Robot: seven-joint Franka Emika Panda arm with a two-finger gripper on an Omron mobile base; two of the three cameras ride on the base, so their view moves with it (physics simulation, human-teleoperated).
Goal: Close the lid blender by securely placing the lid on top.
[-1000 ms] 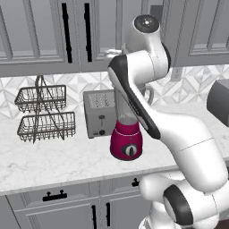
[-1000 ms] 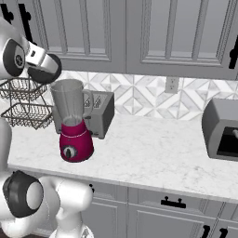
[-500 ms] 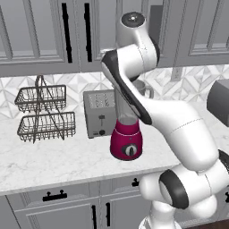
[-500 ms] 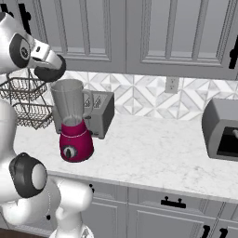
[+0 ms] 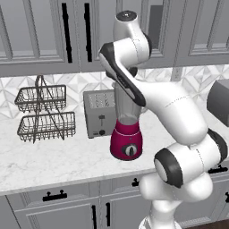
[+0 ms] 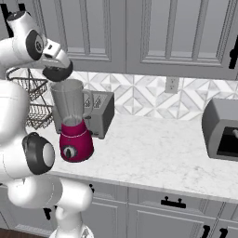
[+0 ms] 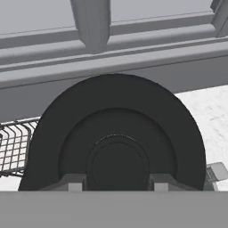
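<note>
1. I log the small round dark grey-black lid [image 7: 116, 147]: held in my two-finger gripper [image 7: 116, 181], fingers closed on its central knob, its disc facing the hand camera.
2. In the right base view the lid [image 6: 57, 73] hangs tilted just above the tall blender with magenta base and clear greyish jar [image 6: 72, 122], which stands on the white marble counter [image 6: 153, 158] beside the boxy silver toaster [image 6: 100, 113].
3. Handling, by my judgement: light, rigid, smooth; the knob is the sensible hold, though it may pivot there.
4. Seating needs the lid levelled and centred on the jar mouth, then pressed down.
5. Wire baskets [image 5: 44, 114] stand well apart.
</note>
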